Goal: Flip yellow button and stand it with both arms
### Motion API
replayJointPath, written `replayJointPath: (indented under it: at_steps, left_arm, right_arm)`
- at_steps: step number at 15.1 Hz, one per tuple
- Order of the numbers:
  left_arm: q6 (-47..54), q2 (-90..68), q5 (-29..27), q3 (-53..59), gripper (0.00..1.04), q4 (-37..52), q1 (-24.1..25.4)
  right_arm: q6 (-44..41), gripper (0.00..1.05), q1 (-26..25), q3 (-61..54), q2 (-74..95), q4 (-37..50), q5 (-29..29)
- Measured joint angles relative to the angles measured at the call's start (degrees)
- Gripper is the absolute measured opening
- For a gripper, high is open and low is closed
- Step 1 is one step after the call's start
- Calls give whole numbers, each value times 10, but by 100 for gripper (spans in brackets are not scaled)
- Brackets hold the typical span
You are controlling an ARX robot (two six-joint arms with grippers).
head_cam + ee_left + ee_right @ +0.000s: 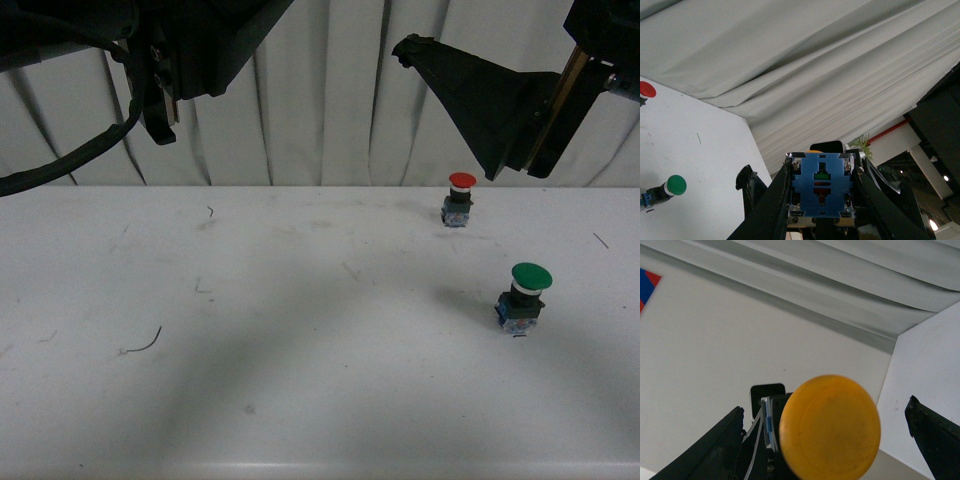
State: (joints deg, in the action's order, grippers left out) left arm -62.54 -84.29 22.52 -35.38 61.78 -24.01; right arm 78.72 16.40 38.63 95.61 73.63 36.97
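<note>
From the front, the left arm [200,40] and right arm [600,60] hang high over the white desk [250,350], where a red button [460,196] and a green button [526,292] stand upright. In the left wrist view, the left claw [822,167] is clamped on the yellow button [822,185] off the desk, its blue contact block facing the camera. In the right wrist view, the yellow cap faces the lens between the right claw [825,440], whose fingers [715,450] stand wide apart on either side.

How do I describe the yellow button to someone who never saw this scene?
Look above the white table. The left gripper clamps the yellow button by its blue block. Its cap is yellow-orange, and unlike the red button and green button, it is off the table.
</note>
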Motion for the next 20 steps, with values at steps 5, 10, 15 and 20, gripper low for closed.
replayJointPath:
  at_steps: [5,10,15,20]
  left_arm:
    - [-2,-4,5,0,30,9,14]
    - [-6,-5,5,0,30,15,16]
    - [-6,-5,6,0,30,15,17]
    - [-8,-5,6,0,36,15,17]
  right_arm:
    - [-31,80,-4,-10,-26,1,-12]
    - [-18,36,-4,-9,-20,-5,-28]
    - [-7,36,-5,-7,-18,-5,-27]
    - [-2,36,-7,-4,-14,-5,-26]
